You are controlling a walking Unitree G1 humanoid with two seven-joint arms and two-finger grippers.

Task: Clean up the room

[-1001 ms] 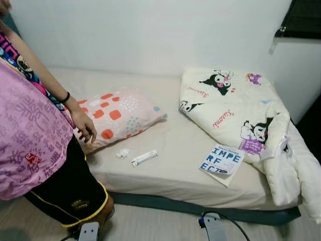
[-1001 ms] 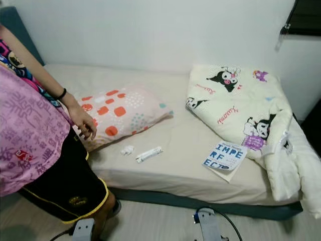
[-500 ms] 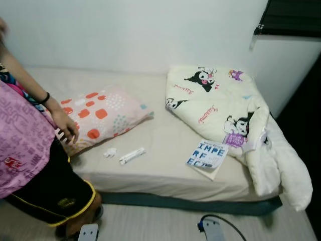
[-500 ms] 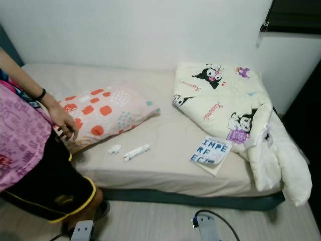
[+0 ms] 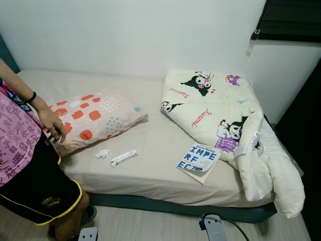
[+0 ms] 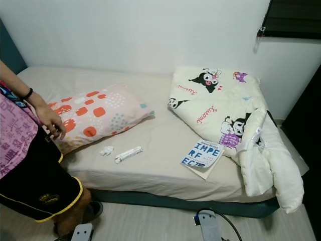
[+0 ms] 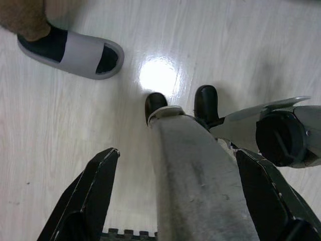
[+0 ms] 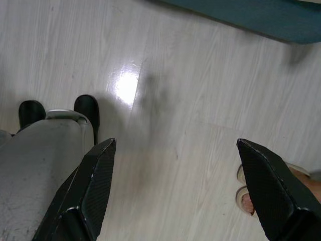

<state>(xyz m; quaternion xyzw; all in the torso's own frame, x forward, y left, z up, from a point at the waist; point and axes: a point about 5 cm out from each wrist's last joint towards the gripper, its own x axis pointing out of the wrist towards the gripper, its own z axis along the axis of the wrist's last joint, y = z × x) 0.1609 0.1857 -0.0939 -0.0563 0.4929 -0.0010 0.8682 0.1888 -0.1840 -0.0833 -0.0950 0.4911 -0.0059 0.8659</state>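
Observation:
A bed with a beige sheet (image 5: 165, 175) stands before me against the white wall. On it lie a pink pillow with orange patches (image 5: 95, 116), a folded cream comforter with cartoon figures (image 5: 215, 110), a blue-lettered book (image 5: 198, 158), a white tube (image 5: 124, 157) and a crumpled tissue (image 5: 102, 153). Both arms hang low at my sides. The left gripper (image 7: 178, 152) is open over the pale floor beside my leg. My right gripper (image 8: 176, 145) is also open above the floor, holding nothing.
A person in a pink top and black shorts (image 5: 25, 165) stands at the bed's left front corner, one hand near the pillow. Their grey sandal (image 7: 75, 50) is close to my left foot. The comforter hangs over the bed's right end. A dark window blind (image 5: 291, 20) is at the upper right.
The whole picture has slid left, so the camera has turned right. The person now takes up less of the left side. The things on the bed lie as before.

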